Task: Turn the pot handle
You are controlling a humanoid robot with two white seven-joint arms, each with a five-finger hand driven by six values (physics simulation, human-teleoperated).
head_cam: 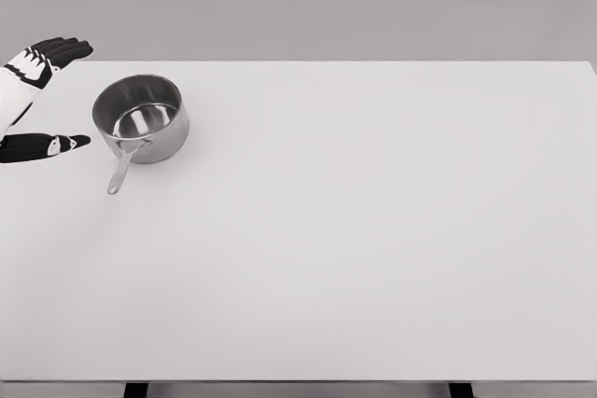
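A shiny steel pot (142, 118) stands upright at the far left of the white table (354, 230). Its straight handle (120, 171) points toward the near left, with the tip resting low over the table. My left hand (67, 95) enters from the left edge and hovers just left of the pot, apart from it. The black fingers (58, 50) stretch out flat above and the thumb (56, 144) extends below, so the hand is open and holds nothing. My right arm does not show.
The table's far edge (373, 61) runs just behind the pot and its left edge lies under my hand. A plain grey wall stands beyond the table.
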